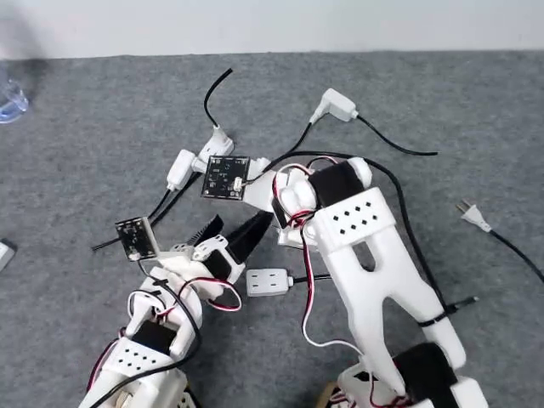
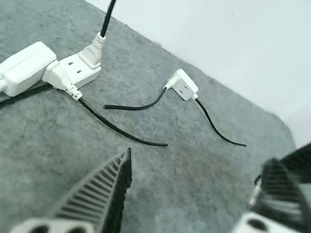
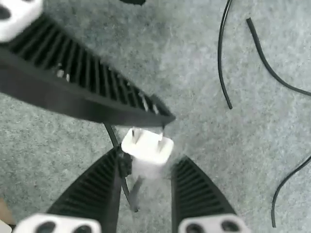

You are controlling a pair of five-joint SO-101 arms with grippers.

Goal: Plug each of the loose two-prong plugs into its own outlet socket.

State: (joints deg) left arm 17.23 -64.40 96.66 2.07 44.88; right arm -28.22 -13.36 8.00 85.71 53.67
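My right gripper (image 3: 146,162) is shut on a white two-prong plug (image 3: 146,148), whose prongs point away from the wrist. Just beyond the prongs, one black finger (image 3: 87,82) of the left gripper crosses. The left gripper (image 1: 231,234) stands open above the grey mat, with nothing between its fingers (image 2: 104,194). A white outlet socket (image 1: 268,281) lies on its cord just right of the left arm. A second socket (image 2: 73,73) has a plug (image 2: 92,51) in it, and a third socket (image 2: 182,87) lies farther back. Another loose plug (image 1: 472,214) lies far right.
A white block (image 1: 181,168) lies beside the socket (image 1: 217,143) that has the plug in it. Black cords (image 1: 399,144) run over the mat behind and to the right of the arms. The right arm's body (image 1: 374,263) covers the middle. A clear object (image 1: 10,102) sits far left.
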